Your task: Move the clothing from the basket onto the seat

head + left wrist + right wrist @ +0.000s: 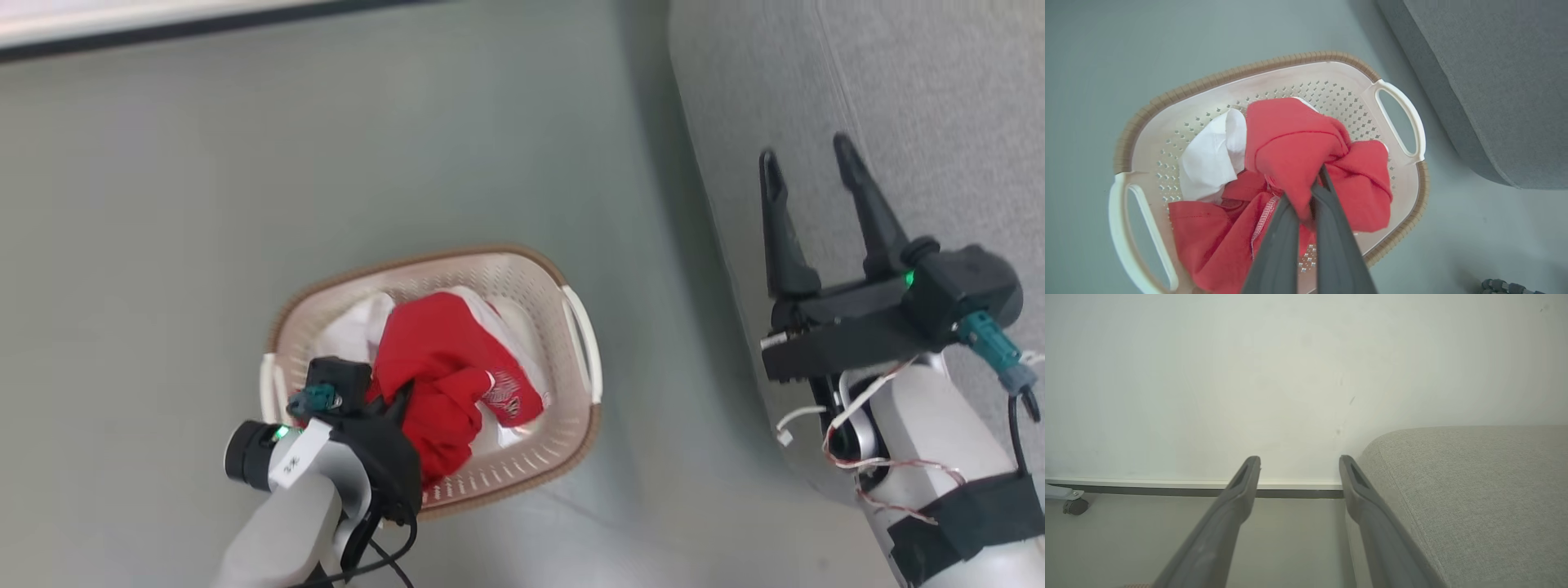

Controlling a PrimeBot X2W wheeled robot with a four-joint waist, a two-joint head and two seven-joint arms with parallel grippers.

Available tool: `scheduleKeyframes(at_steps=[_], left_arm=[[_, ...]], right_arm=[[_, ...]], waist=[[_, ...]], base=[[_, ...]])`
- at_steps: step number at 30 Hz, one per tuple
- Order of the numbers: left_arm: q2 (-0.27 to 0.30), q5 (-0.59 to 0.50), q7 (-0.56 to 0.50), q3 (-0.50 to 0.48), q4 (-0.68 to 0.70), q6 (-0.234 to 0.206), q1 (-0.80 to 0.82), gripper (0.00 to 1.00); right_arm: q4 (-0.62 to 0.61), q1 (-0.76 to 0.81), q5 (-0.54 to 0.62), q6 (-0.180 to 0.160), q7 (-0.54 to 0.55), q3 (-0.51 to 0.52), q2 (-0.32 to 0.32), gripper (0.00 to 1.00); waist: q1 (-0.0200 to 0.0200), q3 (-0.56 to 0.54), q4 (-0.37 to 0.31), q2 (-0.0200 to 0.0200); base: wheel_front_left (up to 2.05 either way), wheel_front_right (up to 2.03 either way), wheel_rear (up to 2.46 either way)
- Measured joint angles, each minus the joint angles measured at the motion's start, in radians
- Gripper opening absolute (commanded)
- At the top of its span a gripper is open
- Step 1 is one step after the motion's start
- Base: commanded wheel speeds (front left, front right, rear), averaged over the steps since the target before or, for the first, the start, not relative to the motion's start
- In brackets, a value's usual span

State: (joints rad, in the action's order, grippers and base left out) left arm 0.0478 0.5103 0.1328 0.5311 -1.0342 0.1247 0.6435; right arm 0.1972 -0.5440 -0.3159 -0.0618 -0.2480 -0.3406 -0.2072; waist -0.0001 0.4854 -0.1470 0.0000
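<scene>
Clothing (1290, 139), crumpled red and white, lies in basket (1229, 75); left gripper (1306, 188) pinches it, right gripper (1298, 459) spread.

Seat (898, 82) cropped at right, white piece (1212, 159) half under red jersey (1290, 139)

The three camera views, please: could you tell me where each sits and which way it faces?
Head view: on the head, looking down at the floor, basket, seat; left arm and right arm show.
Left wrist view: above the basket, looking down; left fingers shut on red clothing.
Right wrist view: beside the seat, facing the wall; right fingers open.
Shared: head and left wrist views both show basket, clothing, seat.
</scene>
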Motion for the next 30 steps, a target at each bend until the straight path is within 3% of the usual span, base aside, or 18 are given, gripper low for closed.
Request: scheduleKeyframes(at_steps=[10, 11, 15, 30], left_arm=[[-0.002, 0.044, 0.080, -0.032, 0.012, 0.000, -0.068, 0.00], [0.013, 0.050, 0.095, -0.044, 0.037, 0.000, -0.090, 0.00], [0.027, 0.051, 0.104, -0.055, 0.069, 0.000, -0.110, 0.00], [0.095, 0.035, 0.117, -0.099, 0.368, -0.001, -0.156, 0.00]], right_arm=[[0.035, 0.088, -0.030, 0.009, 0.019, 0.007, -0.016, 1.00], [0.037, 0.121, -0.049, 0.010, 0.030, 0.009, -0.021, 1.00], [0.038, 0.154, -0.055, 0.011, 0.037, 0.009, -0.025, 1.00], [0.000, 0.273, -0.072, 0.009, 0.081, -0.006, -0.031, 1.00]], waist=[[-0.0001, -0.153, 0.079, -0.0001], [-0.0001, -0.217, 0.103, -0.0001], [-0.0001, -0.265, 0.116, -0.0001], [0.0000, -0.414, 0.140, -0.0001]], base=[[0.00, 0.00, 0.00], [0.00, 0.00, 0.00], [0.00, 0.00, 0.00], [0.00, 0.00, 0.00]])
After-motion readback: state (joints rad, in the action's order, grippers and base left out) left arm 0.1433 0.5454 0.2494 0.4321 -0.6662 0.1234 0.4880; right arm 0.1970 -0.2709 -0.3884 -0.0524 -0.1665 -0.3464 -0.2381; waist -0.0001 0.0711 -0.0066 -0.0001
